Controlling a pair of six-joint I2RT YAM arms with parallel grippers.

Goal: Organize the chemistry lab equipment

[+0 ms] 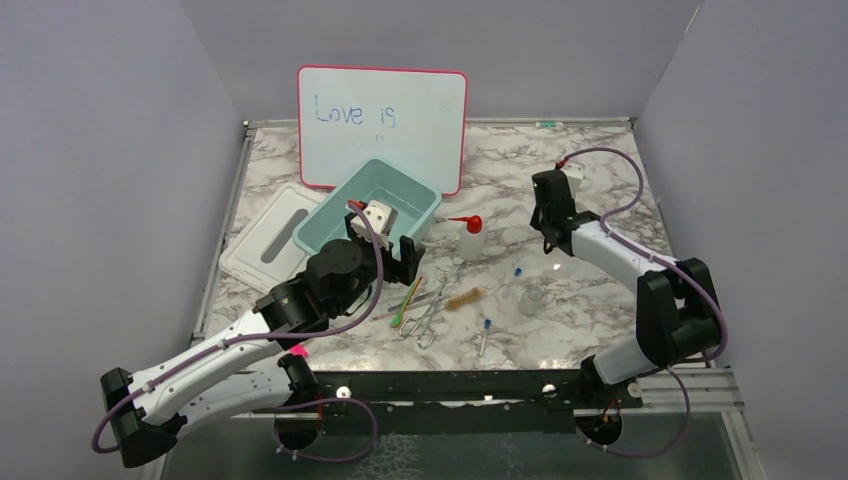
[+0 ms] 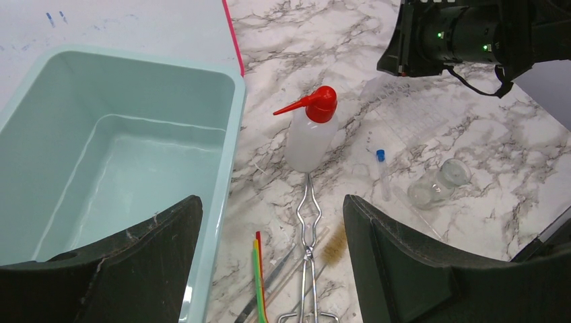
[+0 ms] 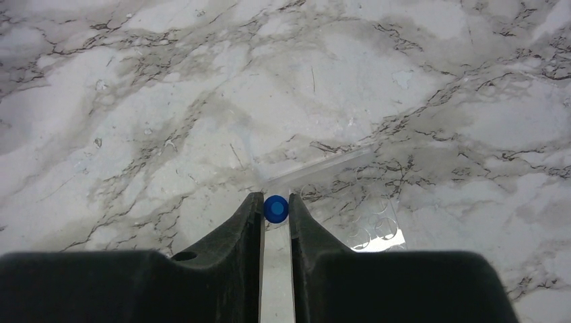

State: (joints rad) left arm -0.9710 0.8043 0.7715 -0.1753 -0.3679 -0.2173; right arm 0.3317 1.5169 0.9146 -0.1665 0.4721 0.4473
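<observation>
The white squeeze bottle with red nozzle [image 1: 470, 238] stands mid-table and shows in the left wrist view [image 2: 310, 134]. Metal tongs [image 2: 308, 229], a brown bristle brush [image 2: 332, 247], a small glass flask [image 2: 439, 185] and a blue-capped tube [image 2: 381, 168] lie near it. Another blue-capped tube [image 1: 485, 328] lies nearer the front. My left gripper [image 2: 271, 208] is open and empty above the tongs, beside the teal bin [image 2: 232, 121]. My right gripper [image 3: 275, 225] is shut on a blue-capped tube [image 3: 275, 208], held over a clear tube rack [image 3: 363, 202].
A pink-framed whiteboard [image 1: 382, 125] stands at the back. A white lid [image 1: 268, 238] lies left of the empty teal bin [image 1: 425, 200]. Coloured strips [image 2: 258, 269] and a thin metal tool [image 2: 273, 279] lie by the tongs. A pink object [image 1: 298, 350] sits by the left arm.
</observation>
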